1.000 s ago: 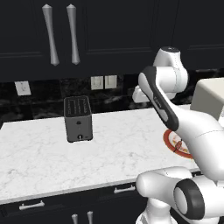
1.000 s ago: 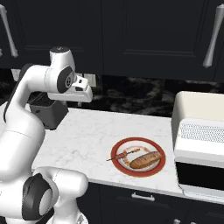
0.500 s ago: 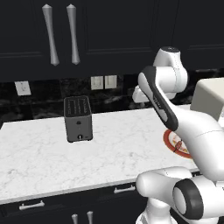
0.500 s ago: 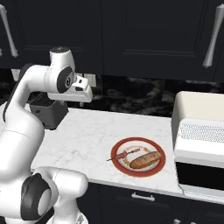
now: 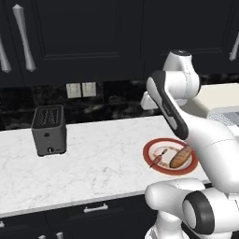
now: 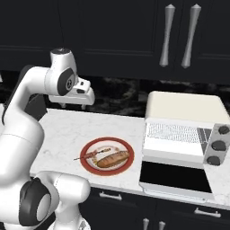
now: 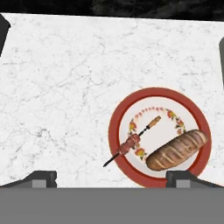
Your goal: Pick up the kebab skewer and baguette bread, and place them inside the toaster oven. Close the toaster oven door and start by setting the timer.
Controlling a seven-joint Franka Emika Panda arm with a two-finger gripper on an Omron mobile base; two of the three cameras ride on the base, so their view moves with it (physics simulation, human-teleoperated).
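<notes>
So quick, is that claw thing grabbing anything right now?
Gripper: open and empty, its fingertips spread wide above the plate with the kebab skewer and baguette bread.

The plate (image 6: 107, 157) lay on the counter (image 6: 67, 130), just left of the toaster oven (image 6: 184, 123). On the plate, the skewer (image 6: 94, 154) lay behind and left of the baguette (image 6: 112, 159), one end over the rim. The oven door (image 6: 174, 176) hung open, flat, before the oven. The slot toaster (image 5: 48, 130) stood well left of the plate, near the wall.

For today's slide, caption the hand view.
Skewer and bread lie side by side on a red-rimmed plate on the marble counter.
</notes>
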